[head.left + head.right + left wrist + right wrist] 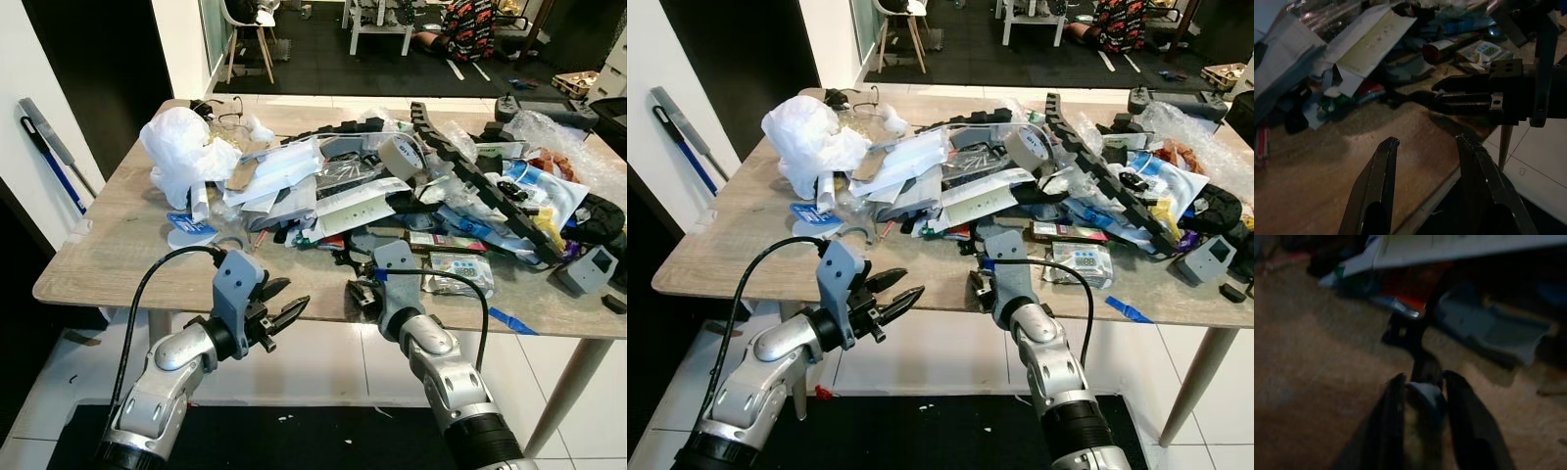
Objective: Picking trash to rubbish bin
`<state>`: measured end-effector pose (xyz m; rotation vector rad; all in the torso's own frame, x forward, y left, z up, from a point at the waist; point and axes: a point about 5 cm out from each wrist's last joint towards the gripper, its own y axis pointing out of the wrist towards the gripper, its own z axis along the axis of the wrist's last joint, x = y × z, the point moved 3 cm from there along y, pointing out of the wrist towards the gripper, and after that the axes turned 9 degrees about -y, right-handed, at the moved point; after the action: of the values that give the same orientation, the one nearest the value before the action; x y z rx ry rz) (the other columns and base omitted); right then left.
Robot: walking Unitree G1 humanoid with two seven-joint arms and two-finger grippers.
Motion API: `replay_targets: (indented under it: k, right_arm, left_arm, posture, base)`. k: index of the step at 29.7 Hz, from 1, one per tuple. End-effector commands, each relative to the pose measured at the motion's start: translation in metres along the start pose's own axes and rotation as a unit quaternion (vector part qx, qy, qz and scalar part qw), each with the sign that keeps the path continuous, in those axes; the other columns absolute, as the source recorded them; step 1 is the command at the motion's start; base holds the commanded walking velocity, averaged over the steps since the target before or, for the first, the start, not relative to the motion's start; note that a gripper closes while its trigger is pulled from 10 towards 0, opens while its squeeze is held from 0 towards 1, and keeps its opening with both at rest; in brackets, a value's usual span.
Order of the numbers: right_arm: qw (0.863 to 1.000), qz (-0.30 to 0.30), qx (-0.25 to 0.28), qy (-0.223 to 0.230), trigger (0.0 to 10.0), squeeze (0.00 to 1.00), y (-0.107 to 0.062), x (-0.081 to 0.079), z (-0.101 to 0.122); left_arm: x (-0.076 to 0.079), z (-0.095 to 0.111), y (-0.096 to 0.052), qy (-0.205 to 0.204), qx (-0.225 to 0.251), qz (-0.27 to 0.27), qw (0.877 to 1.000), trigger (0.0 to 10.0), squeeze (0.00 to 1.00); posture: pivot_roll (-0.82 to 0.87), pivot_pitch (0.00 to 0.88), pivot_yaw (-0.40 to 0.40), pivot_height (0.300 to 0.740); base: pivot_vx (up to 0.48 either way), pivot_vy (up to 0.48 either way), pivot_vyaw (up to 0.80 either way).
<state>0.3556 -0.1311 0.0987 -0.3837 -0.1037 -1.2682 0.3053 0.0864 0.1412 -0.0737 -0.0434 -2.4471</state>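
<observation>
A heap of trash [392,196] covers the wooden table [98,264]: papers, wrappers, packets, a white plastic bag [181,147] and a tape roll [402,157]. My right gripper [361,294] rests at the table's front edge, just before the heap. In the right wrist view its fingers [1396,401] are closed on a small grey scrap [1422,391]. My left gripper [284,313] hovers open in front of the table edge, left of the right one, with nothing between its fingers [1383,171].
A long black cable chain [470,166] runs across the heap's right side. A grey box [588,269] and a blue tape strip [509,320] lie near the front right edge. A broom [49,147] leans on the left wall. A person [470,24] and a chair [250,29] are far behind.
</observation>
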Motion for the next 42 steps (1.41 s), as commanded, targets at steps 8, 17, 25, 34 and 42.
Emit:
replay_targets:
  k: [8,17,25,34,42]
  right_arm:
    - [0.999,-0.015,-0.031,0.012,0.0,0.0,-0.005,0.005,-0.015]
    - [0.996,-0.013,0.075,0.051,0.0,0.0,-0.009,0.002,0.029]
    - [0.997,-0.011,0.076,0.03,0.0,0.0,-0.01,0.0,0.033]
    - [0.984,-0.037,0.174,0.02,0.0,0.0,-0.022,0.004,0.06]
    - [0.975,-0.04,0.201,0.082,0.0,0.0,-0.026,0.003,0.068]
  left_arm:
    - [-0.003,-0.004,0.002,-0.012,-0.001,0.014,1.0,10.0,0.0]
    - [-0.015,0.008,0.002,-0.029,0.036,0.048,0.998,10.0,0.0]
    - [-0.015,0.011,0.003,-0.028,0.042,0.048,0.998,10.0,0.0]
    - [-0.024,0.014,0.003,-0.029,0.06,0.089,0.994,10.0,0.0]
    - [-0.042,0.017,0.002,-0.039,0.076,0.162,0.983,10.0,0.0]
  posture:
    - [-0.04,0.122,0.031,0.74]
    - [-0.04,0.11,0.024,0.74]
    - [-0.04,0.1,0.024,0.74]
    - [-0.05,0.091,0.019,0.74]
    - [-0.05,0.089,0.018,0.74]
  base:
    - [0.0,0.0,0.0]
    - [0.0,0.0,0.0]
    - [0.0,0.0,0.0]
    - [0.0,0.0,0.0]
    - [0.0,0.0,0.0]
